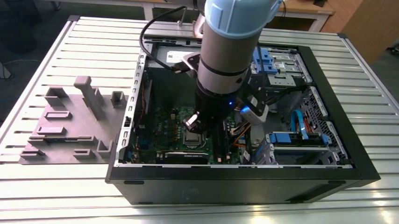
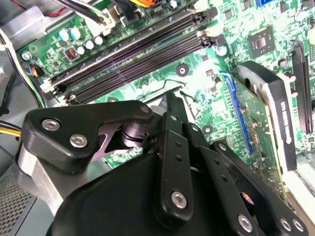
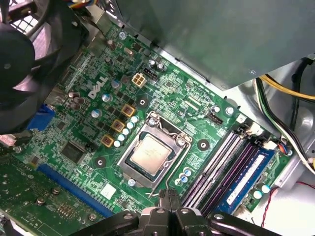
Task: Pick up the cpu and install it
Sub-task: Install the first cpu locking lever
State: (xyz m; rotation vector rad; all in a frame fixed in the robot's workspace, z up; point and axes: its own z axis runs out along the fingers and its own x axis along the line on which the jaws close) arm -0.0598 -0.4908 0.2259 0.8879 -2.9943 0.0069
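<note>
One chip, the cpu, is lying flat inside the dark metal-framed socket of the green board, its pale silver-grey top facing up and catching a dull sheen. I am hovering just above that board inside the open black computer case, and in the first wrist view my claw is sitting close beside the socket's edge, its tip clear of the chip and not touching it. My black fingers are pressing together with nothing between them, so the claw is clenched and carrying nothing. In the second wrist view the same fingers are showing as flat matte bars held by round silver bolts, crossing in front of long dark memory slots. The board is looking busy and glossy, studded with small round capacitors and square gold-brown parts. A smooth grey metal box is overhanging the board's far side. In the exterior view my pale blue and grey arm is reaching straight down into the case, and a grey moulded tray is resting on the ribbed metal table, just beside the case on the exterior view's left.
</note>
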